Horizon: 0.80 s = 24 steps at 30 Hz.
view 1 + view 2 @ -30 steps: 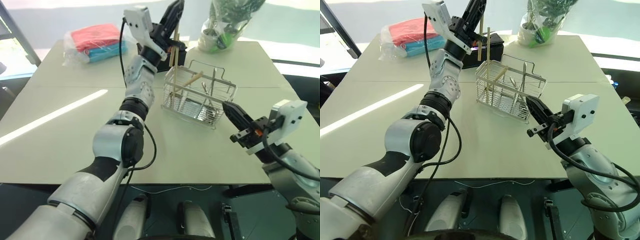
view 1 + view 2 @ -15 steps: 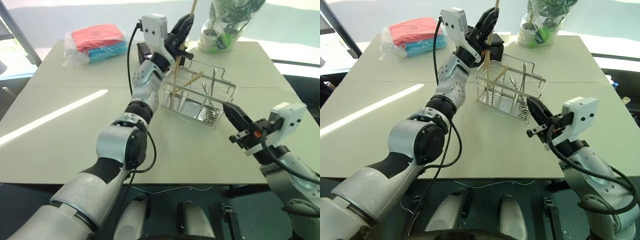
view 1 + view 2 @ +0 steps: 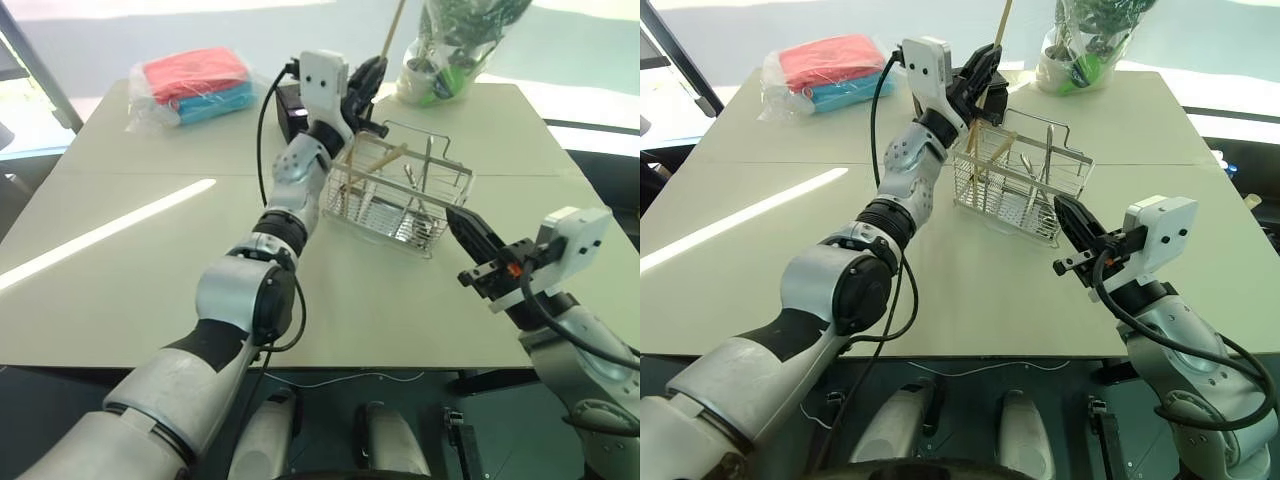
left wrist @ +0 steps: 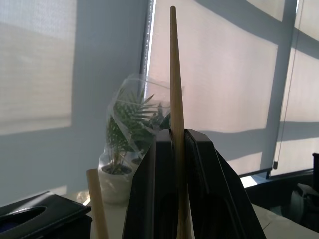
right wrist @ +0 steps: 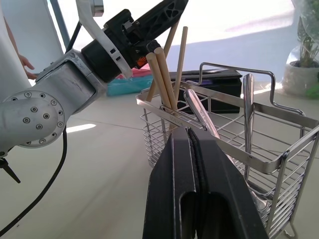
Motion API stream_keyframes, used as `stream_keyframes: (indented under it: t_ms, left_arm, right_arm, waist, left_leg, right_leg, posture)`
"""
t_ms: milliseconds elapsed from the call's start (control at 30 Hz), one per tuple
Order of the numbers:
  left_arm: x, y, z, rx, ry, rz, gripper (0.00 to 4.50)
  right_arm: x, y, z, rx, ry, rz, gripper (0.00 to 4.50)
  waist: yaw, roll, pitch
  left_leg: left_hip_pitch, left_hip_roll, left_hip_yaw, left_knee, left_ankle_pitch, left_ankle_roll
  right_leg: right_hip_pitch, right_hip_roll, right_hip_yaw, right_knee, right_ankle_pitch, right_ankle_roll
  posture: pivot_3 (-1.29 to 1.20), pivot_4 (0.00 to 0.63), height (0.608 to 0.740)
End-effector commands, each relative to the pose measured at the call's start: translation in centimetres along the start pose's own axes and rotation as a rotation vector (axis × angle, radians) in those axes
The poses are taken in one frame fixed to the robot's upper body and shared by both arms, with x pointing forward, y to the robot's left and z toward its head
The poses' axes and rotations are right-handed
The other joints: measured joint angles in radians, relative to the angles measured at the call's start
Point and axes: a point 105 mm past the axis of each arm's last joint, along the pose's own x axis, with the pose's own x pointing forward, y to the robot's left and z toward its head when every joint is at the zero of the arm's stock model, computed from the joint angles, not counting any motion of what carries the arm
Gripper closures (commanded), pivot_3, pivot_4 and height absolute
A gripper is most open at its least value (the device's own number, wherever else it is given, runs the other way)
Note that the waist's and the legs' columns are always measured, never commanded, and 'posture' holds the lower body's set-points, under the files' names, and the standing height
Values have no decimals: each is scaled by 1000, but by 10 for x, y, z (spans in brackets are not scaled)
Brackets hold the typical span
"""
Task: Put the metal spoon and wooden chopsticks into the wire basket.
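The table (image 3: 120, 250) carried the wire basket (image 3: 400, 195) near its middle. Above the basket's far-left corner, the left gripper (image 3: 366, 78) pinched one chopstick (image 3: 392, 30), tilted upward. The right gripper (image 3: 466, 228) hung clenched and empty beside the basket, where the spoon (image 5: 200, 115) leaned.

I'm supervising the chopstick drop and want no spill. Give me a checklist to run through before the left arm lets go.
1. Left gripper shut on a wooden chopstick: ok.
2. Chopstick's lower end inside the wire basket: cannot tell.
3. Chopstick upright: not ok, leaning.
4. Metal spoon already in the basket: ok.
5. Right gripper shut, apart from the basket: ok.
6. Basket standing flat on the table: ok.
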Motion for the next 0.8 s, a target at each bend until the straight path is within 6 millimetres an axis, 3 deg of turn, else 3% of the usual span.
stream_keyframes:
  t_ms: [33,267,400,567,600,800]
  left_arm:
    - [7,-8,10,35,-30,-21,4472]
    - [5,-6,6,28,-15,-16,4472]
    - [4,-4,3,23,-6,-5,2944]
    - [3,-3,2,21,-3,2,373]
    - [2,-2,2,19,-4,4,25]
    - [5,2,12,10,-38,13,25]
  right_arm:
    - [-2,10,15,-23,-70,30,4500]
    - [-2,10,15,-23,-71,27,4500]
    - [-1,10,15,-25,-72,28,4500]
    - [-1,10,15,-27,-73,30,4500]
    - [-1,10,15,-27,-72,31,4500]
    - [0,9,15,-27,-70,33,4500]
  waist:
    - [0,0,0]
    - [0,0,0]
    - [0,0,0]
    - [0,0,0]
    - [0,0,0]
    - [0,0,0]
  left_leg:
    - [0,0,0,0,0,0]
    - [0,0,0,0,0,0]
    - [0,0,0,0,0,0]
    - [0,0,0,0,0,0]
    - [0,0,0,0,0,0]
    - [0,0,0,0,0,0]
  right_leg:
    - [0,0,0,0,0,0]
    - [0,0,0,0,0,0]
    - [0,0,0,0,0,0]
    - [0,0,0,1,0,0]
    - [0,0,0,1,0,0]
    - [0,0,0,1,0,0]
  posture:
    - [0,150,740]
    - [0,150,740]
    - [0,150,740]
    - [0,150,740]
    - [0,150,740]
    - [0,150,740]
